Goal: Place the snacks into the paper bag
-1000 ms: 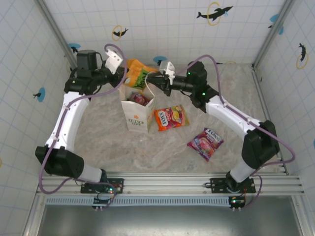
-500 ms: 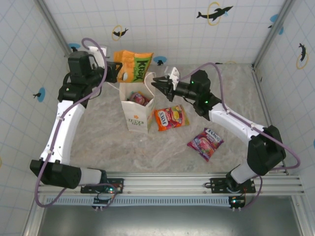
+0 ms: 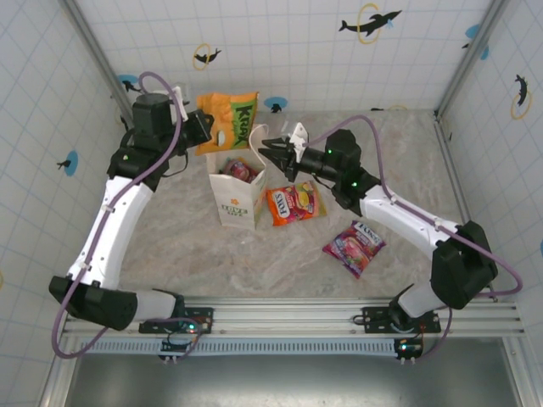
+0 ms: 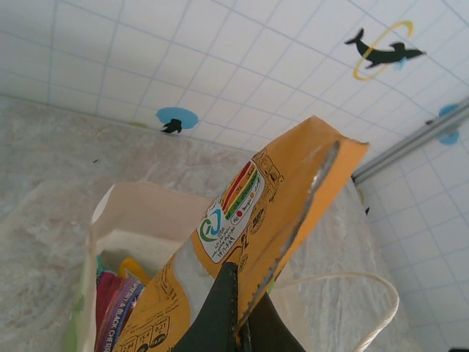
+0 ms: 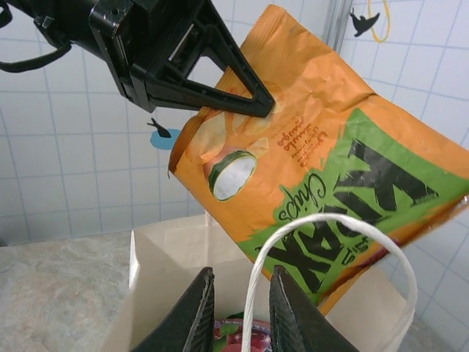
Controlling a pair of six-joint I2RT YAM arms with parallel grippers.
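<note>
My left gripper (image 3: 206, 128) is shut on the edge of an orange and green chips packet (image 3: 229, 119), held up above the back of the white paper bag (image 3: 236, 203). In the left wrist view its fingers (image 4: 220, 312) pinch that packet (image 4: 293, 191) over the bag's open mouth (image 4: 139, 213). My right gripper (image 5: 242, 312) is open at the bag's right rim, and the thin white loop handle (image 5: 322, 220) runs between its jaws. Red and purple snacks (image 3: 240, 171) lie inside the bag. On the table lie a red-orange packet (image 3: 294, 203) and a magenta packet (image 3: 354, 248).
Tiled walls with dolphin stickers close in the marble table (image 3: 195, 246) at the back and both sides. A metal rail (image 3: 297, 315) runs along the near edge. Open tabletop lies in front of the bag and to its left.
My left arm has lifted the orange packet up and back from the bag's mouth. My right gripper has drawn away from the packet, dropped to the bag's handle and opened slightly.
</note>
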